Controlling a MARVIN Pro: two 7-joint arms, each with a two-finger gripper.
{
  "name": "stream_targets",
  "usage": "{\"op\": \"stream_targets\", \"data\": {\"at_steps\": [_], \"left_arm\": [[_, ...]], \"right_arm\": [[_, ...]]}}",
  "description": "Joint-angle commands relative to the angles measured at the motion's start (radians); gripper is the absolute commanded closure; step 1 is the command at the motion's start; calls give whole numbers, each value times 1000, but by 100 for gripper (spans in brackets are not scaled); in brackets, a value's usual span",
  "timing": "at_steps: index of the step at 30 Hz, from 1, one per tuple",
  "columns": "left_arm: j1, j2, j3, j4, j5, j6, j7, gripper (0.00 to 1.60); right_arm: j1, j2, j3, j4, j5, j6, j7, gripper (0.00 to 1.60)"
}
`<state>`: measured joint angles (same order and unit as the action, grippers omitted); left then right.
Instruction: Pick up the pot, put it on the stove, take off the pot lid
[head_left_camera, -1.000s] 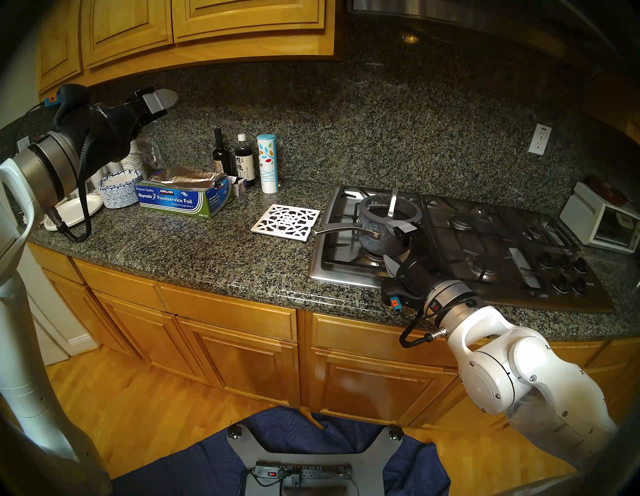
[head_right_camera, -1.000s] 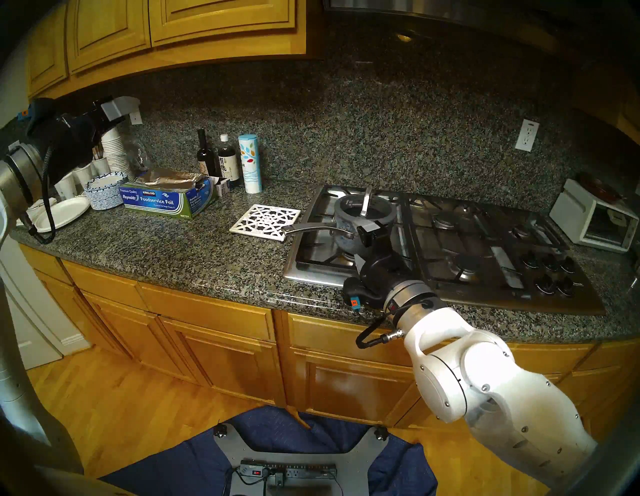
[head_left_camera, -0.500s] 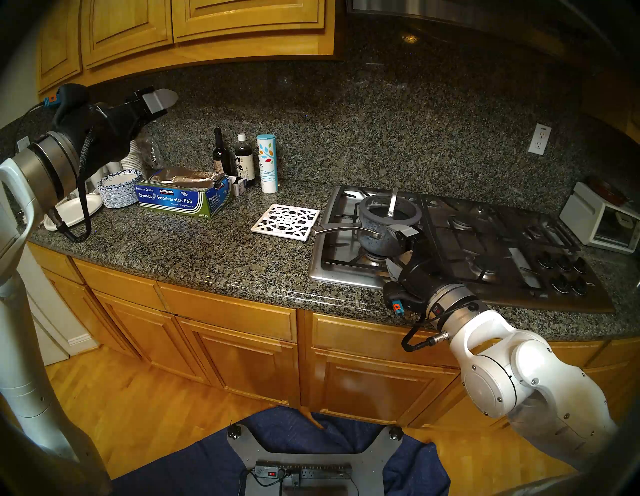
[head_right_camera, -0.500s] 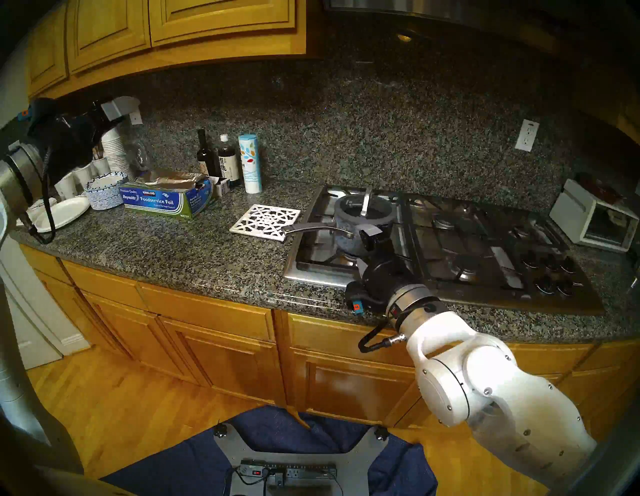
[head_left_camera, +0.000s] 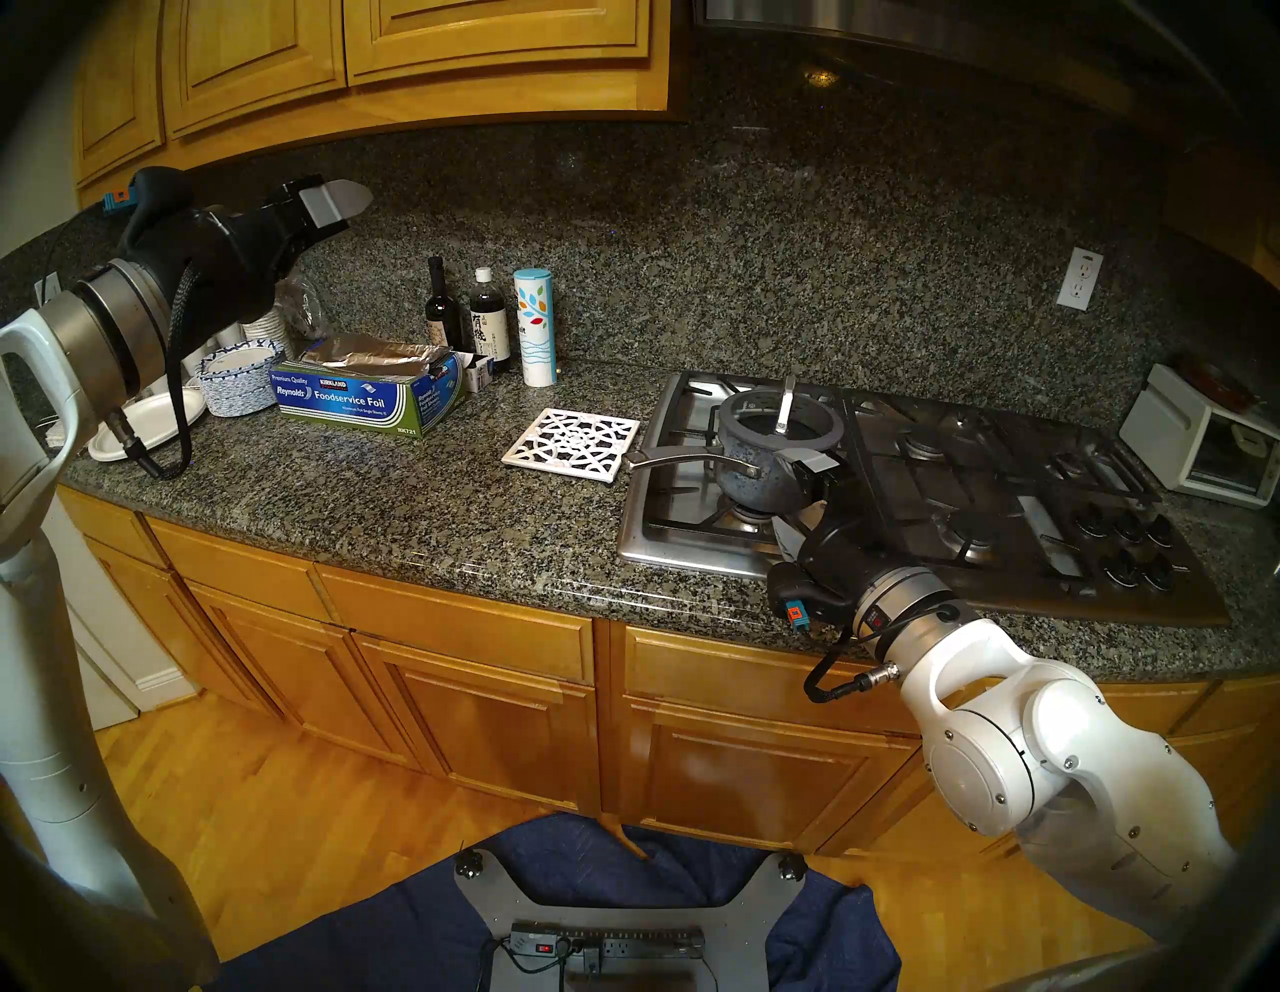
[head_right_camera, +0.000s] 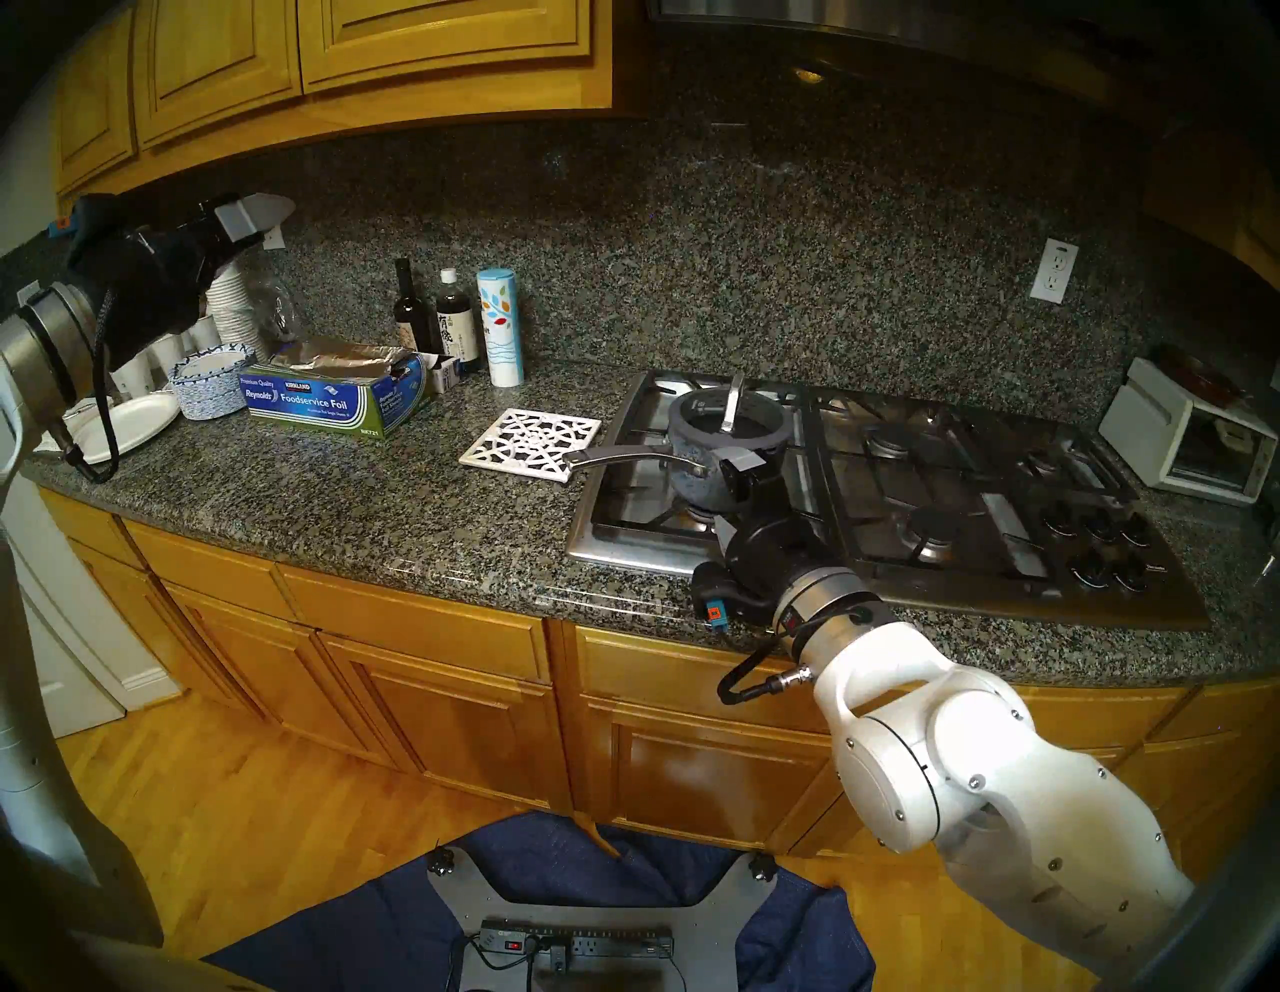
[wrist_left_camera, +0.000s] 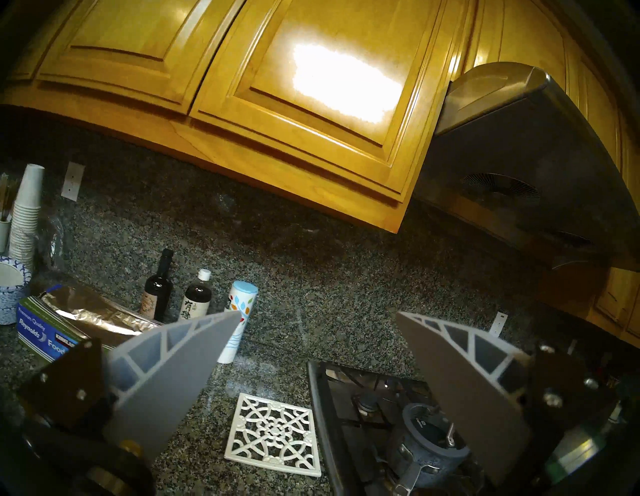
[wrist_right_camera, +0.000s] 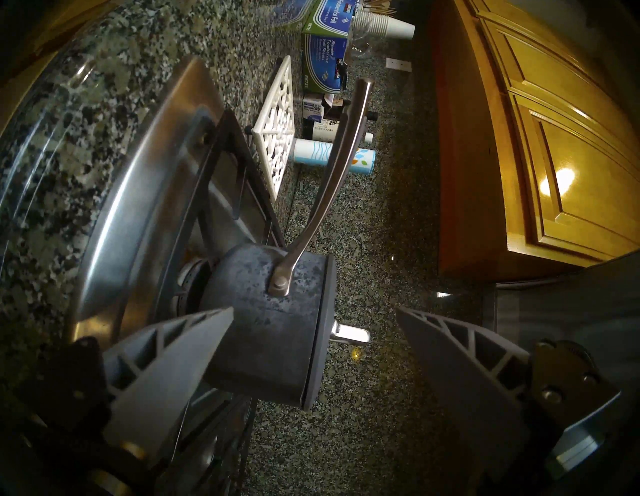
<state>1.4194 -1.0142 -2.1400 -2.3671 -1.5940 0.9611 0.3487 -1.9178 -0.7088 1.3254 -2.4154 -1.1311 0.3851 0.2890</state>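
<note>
The left gripper (head_left_camera: 331, 202) hangs high over the counter's left end, jaws spread wide and empty. Farther right, the white lattice trivet (head_left_camera: 572, 443) lies just beside the stove (head_left_camera: 692, 547). The pot (head_left_camera: 758, 478) stands upright on the stove's front-left burner, its long silver handle (head_left_camera: 668, 457) running level toward the trivet, the tip over that trivet's corner. It is dark blue-grey and speckled (the pot lid (head_left_camera: 781, 428) sits on it, loop handle upright). The right gripper (wrist_right_camera: 313, 324) sits at the pot's near side, jaws wide, gripping nothing.
</note>
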Motion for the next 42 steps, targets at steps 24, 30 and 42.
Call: {"op": "stream_targets", "data": {"at_steps": [24, 30, 42], "left_arm": [[-300, 267, 318, 287, -391, -34, 93, 0], [-338, 277, 415, 291, -402, -69, 88, 0], [-435, 192, 598, 322, -314, -150, 105, 0]], "right_arm": [[16, -5, 16, -28, -5, 1, -15, 0], [15, -6, 16, -28, -5, 1, -15, 0], [16, -7, 15, -28, -6, 1, -13, 0]]}}
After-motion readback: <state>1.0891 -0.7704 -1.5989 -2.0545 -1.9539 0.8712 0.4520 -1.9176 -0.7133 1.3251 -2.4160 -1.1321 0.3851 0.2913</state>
